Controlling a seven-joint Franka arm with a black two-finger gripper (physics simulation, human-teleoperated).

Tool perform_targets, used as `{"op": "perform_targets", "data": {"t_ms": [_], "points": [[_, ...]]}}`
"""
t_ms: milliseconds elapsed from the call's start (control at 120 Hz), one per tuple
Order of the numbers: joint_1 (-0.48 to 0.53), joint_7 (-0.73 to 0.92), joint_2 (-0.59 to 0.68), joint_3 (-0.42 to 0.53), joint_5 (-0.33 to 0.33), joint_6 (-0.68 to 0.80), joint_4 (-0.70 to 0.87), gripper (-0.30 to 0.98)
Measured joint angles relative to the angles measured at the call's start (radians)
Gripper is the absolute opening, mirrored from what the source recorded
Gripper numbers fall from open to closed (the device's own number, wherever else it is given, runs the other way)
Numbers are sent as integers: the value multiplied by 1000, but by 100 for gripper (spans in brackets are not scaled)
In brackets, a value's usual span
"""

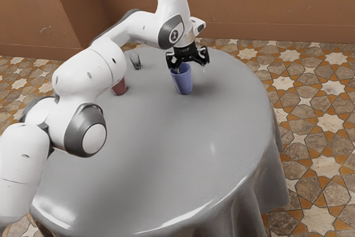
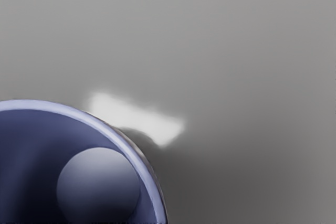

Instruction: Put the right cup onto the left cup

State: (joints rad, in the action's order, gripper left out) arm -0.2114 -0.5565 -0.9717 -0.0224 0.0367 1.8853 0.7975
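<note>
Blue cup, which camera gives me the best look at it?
The exterior view: it shows the blue cup nearly whole, from its open top down to its base on the table, though the gripper covers a bit of its top. The wrist view looks down into it, showing part of its rim and its round bottom.

Below you, the blue cup point(image 2: 100, 127) opens toward your camera, its pale rim curving around a darker inside and a round bottom. Around the cup spreads the gray tabletop point(image 2: 220, 40), with a bright white glare patch just beside the cup's rim.
</note>
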Motion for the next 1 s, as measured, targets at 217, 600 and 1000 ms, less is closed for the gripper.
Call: {"op": "perform_targets", "data": {"t_ms": [217, 600, 1000], "points": [[6, -8, -1, -2, 1, -6, 1, 14], [5, -21, 4, -2, 0, -20, 4, -7], [56, -33, 308, -11, 7, -119, 249, -9]]}}
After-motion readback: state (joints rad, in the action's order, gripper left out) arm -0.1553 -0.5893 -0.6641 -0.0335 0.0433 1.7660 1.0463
